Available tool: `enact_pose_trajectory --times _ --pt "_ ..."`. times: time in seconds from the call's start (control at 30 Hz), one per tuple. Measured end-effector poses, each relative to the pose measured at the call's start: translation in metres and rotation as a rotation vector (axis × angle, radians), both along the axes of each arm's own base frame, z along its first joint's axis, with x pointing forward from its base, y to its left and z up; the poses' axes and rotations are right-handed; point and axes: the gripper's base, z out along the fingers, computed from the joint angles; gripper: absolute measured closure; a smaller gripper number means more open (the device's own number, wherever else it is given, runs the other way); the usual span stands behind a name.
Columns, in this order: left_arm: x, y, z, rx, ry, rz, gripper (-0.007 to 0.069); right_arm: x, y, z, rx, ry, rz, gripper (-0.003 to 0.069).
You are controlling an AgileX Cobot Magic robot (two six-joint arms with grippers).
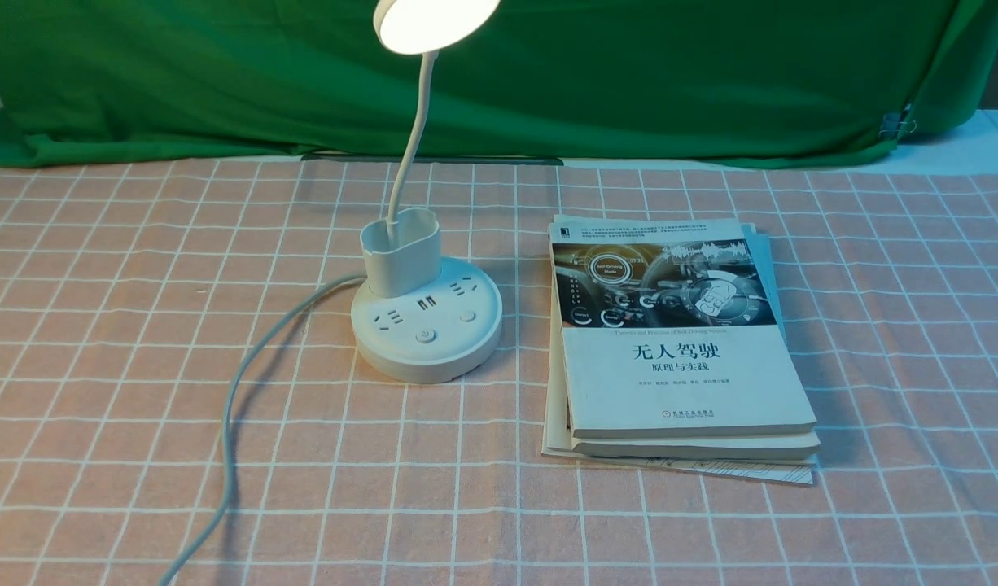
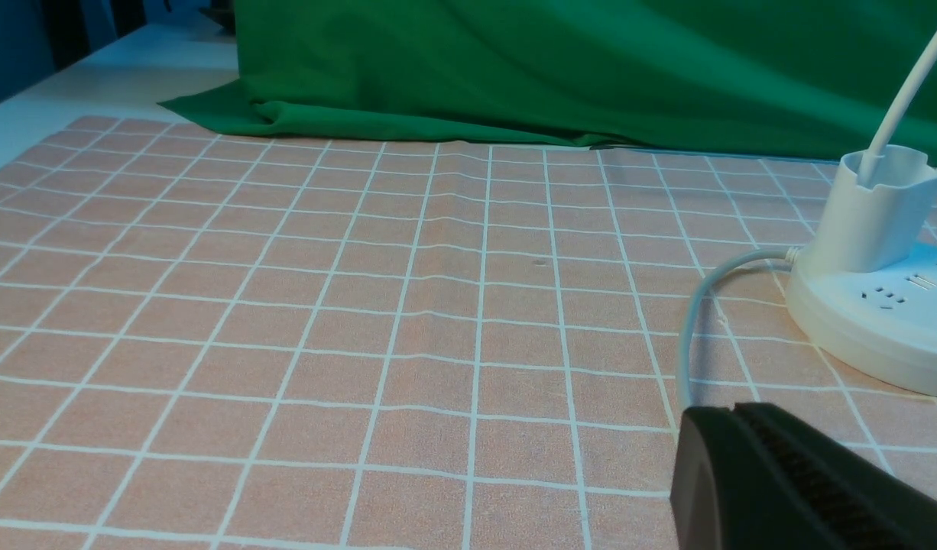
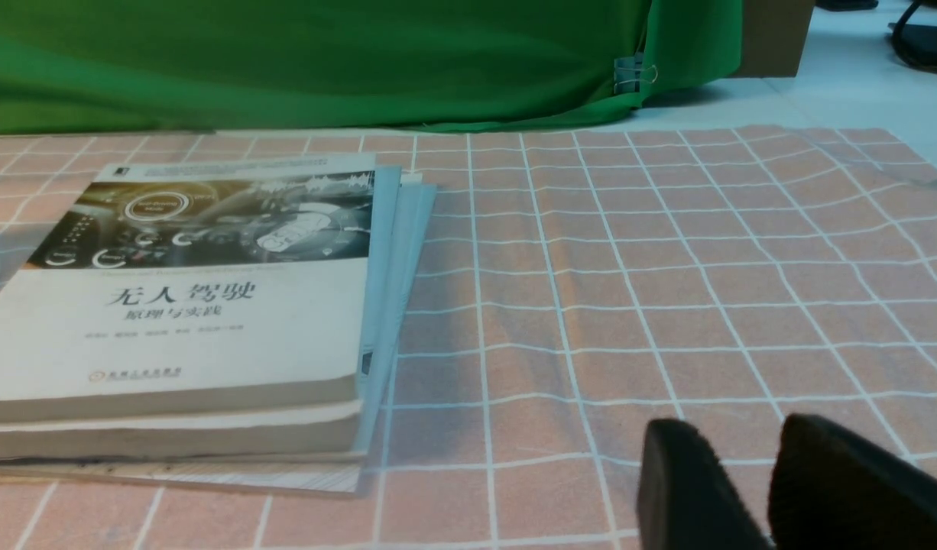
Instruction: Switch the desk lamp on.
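The white desk lamp stands left of centre on the checked cloth. Its round base (image 1: pixel 426 325) bears sockets and a round button (image 1: pixel 425 335). The oval cup (image 1: pixel 401 252) and thin neck (image 1: pixel 409 146) rise from it. The disc head (image 1: pixel 434 20) glows brightly at the top edge. Its grey-white cord (image 1: pixel 230 407) trails to the front left. Neither gripper shows in the front view. My left gripper (image 2: pixel 732 412) is shut and empty, above the cloth near the cord (image 2: pixel 690 321), short of the base (image 2: pixel 873 321). My right gripper (image 3: pixel 736 428) is slightly open and empty, near the books.
A stack of books (image 1: pixel 678 342) lies just right of the lamp, also in the right wrist view (image 3: pixel 193 305). A green cloth (image 1: pixel 629 81) hangs along the back of the table. The pink checked tablecloth (image 1: pixel 873 325) covers the surface.
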Motion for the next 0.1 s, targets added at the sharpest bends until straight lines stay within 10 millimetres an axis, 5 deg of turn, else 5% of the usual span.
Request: enact_pose_trajectory --times 0.1 --pt "0.0 0.0 0.0 0.002 0.0 0.0 0.0603 0.0 0.0 0.0 0.0 0.0 0.0 0.0418"
